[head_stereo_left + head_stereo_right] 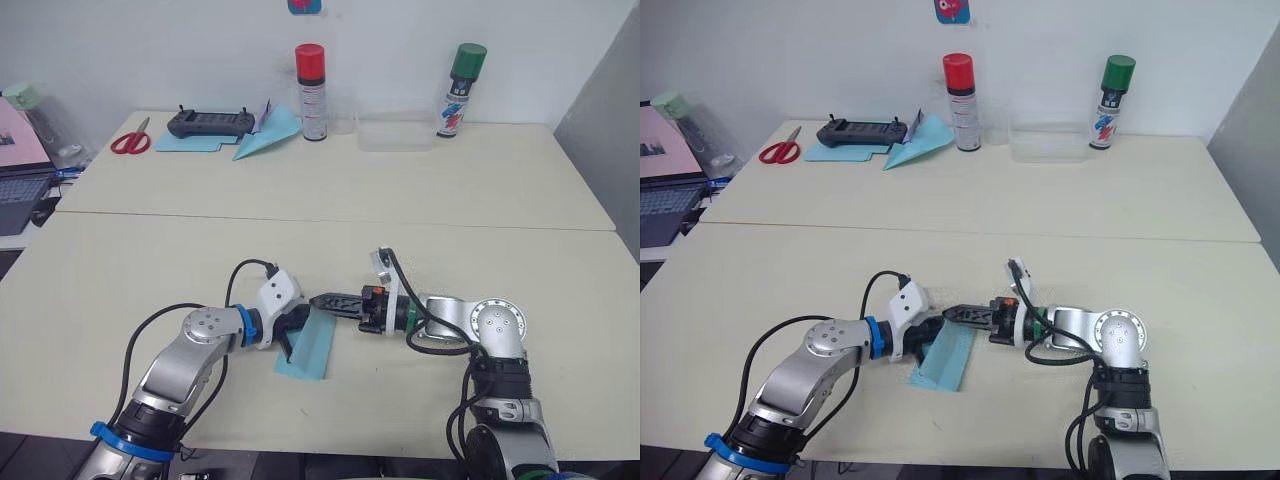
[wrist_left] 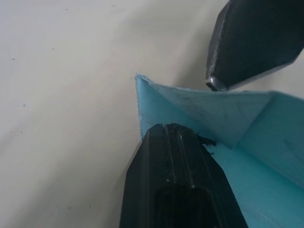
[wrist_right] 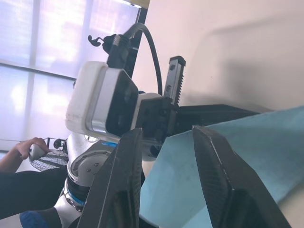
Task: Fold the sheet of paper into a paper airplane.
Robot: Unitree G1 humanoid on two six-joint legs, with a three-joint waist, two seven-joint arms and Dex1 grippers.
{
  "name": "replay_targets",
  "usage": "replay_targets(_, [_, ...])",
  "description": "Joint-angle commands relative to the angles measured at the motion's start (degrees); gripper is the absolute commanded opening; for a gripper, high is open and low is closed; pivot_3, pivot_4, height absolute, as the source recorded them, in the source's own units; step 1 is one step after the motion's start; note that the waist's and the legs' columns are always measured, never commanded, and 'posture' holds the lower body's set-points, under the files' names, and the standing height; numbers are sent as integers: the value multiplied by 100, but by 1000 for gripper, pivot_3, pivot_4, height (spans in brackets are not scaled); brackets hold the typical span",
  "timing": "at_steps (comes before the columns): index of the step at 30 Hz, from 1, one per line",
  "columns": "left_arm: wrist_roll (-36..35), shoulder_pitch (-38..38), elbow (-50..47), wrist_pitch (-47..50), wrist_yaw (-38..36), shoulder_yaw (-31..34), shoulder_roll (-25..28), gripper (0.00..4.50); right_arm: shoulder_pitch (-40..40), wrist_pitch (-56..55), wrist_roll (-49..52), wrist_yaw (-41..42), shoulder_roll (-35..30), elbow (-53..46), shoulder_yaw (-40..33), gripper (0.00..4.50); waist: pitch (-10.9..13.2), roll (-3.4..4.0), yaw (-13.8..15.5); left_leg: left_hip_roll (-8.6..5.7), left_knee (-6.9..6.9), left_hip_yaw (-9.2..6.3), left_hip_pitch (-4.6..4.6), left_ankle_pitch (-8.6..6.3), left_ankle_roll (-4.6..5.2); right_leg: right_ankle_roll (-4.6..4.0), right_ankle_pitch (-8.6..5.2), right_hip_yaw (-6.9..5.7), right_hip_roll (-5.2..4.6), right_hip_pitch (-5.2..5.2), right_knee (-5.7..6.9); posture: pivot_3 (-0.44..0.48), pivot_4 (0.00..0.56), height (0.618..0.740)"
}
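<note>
Cream worktop (image 1: pixel 150 250), paper (image 1: pixel 312 345) lying at 6 o'clock, part-folded. Your left hand (image 1: pixel 290 335) pinches its edge, jaws shut. Your right hand (image 1: pixel 322 301) hovers spread over its far edge. Thin, floppy, slippery: pinch a creased edge.

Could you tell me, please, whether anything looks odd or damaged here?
Nothing looks damaged. The paper is half folded, one flap raised off the table between the left gripper and the right gripper, as folding would leave it.

Bright even room light, soft shadows, backlit window glare, blurred close-up wrist views
</note>
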Motion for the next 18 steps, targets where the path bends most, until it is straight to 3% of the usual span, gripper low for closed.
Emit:
replay_targets(1, [175,102,183,152,37,-108,72,0,1,104,124,101,-52,-153,22,2070,0,0,0,0,0,0,0,0,0,0,0,0,0,0,0,0,150,740])
replay_targets(3, [168,129,157,159,40,-97,84,0,26,126,133,96,-48,-161,31,2595,0,0,-1,0,0,-1,1,0,0,0,0,0,0,0,0,0,150,740])
replay_targets(8, [164,158,128,177,39,-70,118,0,102,61,4,25,18,-141,77,4403,0,0,-6,0,-1,0,0,0,0,0,0,0,0,0,0,0,150,740])
replay_targets(14, [125,147,121,229,8,-14,188,0,135,-97,-300,186,-34,-198,332,4403,1,1,-26,1,-2,0,1,0,0,-1,0,0,1,-2,0,0,150,740])
replay_targets(18, [29,133,168,349,-125,99,386,0,180,-330,-685,405,-97,-214,601,3066,1,1,-44,4,-6,1,1,0,0,-1,-1,1,5,-5,0,0,150,740])
